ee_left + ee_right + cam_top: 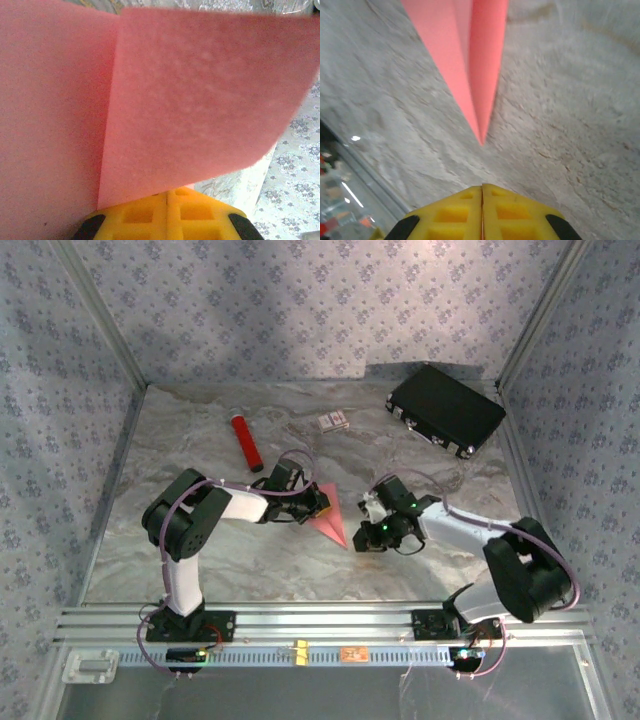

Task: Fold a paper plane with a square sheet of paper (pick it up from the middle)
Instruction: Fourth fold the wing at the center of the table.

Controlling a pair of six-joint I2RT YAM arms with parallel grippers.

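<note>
Grey marbled surface point(250, 565) is carrying everything. Black rectangular hard case point(446, 410) is lying far ahead of the right end effector point(368, 533), well apart and not in play.

Pink-red folded paper plane point(331, 524) is lying between the two end effectors. Its wide tail is sitting at the left end effector point(318, 506), and its nose is pointing at the right one. Its long axis is running from one end effector to the other, slanting toward the near edge.

In the left wrist view, the left end effector's yellow pads point(200, 215) are pressing together. The paper is coming straight off their tips, so it is reading as pinching the tail. In the right wrist view, the right end effector is closed and gripping nothing. The nose point(481, 140) is aiming dead at its tips, with bare surface in between.

The left arm is nearer and is touching the plane. The right one is just beside the nose, apart from it. My judgement is that any next pinch or crease by the right depends on it coming in along that axis.

Glossy red cylinder with a white end point(246, 443) is lying ahead and left of the left end effector. Small white-and-red printed card point(333, 421) is lying further ahead of it.
</note>
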